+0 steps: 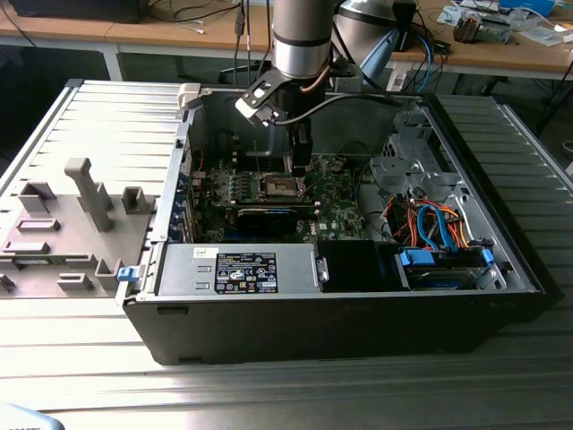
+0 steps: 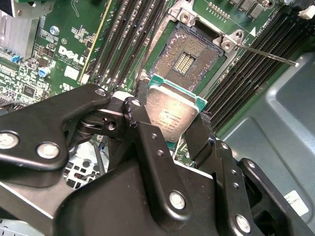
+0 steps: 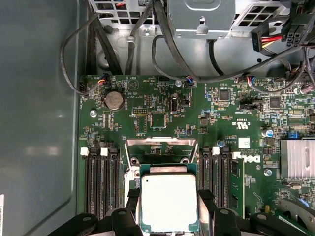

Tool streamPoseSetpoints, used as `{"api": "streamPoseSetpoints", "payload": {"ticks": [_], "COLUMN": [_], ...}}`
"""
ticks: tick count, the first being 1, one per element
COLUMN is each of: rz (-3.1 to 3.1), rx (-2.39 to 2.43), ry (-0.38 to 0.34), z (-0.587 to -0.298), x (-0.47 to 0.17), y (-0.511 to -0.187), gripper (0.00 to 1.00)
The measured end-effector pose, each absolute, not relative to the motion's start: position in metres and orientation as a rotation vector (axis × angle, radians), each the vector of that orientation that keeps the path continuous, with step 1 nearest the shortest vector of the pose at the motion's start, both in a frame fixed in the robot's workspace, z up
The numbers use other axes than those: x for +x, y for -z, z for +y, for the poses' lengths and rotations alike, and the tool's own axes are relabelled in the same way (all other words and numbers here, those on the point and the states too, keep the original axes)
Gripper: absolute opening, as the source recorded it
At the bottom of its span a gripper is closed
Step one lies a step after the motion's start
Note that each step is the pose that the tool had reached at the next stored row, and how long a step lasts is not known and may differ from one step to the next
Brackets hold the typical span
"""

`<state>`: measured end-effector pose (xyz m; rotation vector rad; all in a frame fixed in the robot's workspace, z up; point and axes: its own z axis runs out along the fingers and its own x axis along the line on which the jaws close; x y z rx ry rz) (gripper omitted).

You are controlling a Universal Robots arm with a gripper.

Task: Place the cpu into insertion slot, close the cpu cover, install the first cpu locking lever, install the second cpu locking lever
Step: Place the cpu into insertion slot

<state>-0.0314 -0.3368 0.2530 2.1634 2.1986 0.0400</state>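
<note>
- Cpu [image 2: 173, 112] is clamped between the jaws of your gripper [image 2: 173, 118] in the second wrist view, with the insertion slot [image 2: 189, 59] just beyond them; lowered skewed, it could bend pins.
- First wrist view: the cpu cover [image 3: 162, 143] stands ahead of the jaws; you might clip it.
- Exterior view: the gripper [image 1: 300, 168] hangs over the slot.

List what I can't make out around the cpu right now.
- Second wrist view: gripped edges of the cpu, behind the fingers; its height above the insertion slot cannot be judged.
- First wrist view: the insertion slot, covered by the cpu.
- Exterior view: the cpu, too small and behind the gripper.
</note>
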Motion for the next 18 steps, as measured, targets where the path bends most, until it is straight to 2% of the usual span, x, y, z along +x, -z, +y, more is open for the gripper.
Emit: {"api": "streamPoseSetpoints", "payload": {"ticks": [18], "rz": [2.199], "rx": [2.163], "ry": [-0.040], "z": [-0.3368], "x": [-0.0314], "y": [-0.2494], "gripper": [0.55]}}
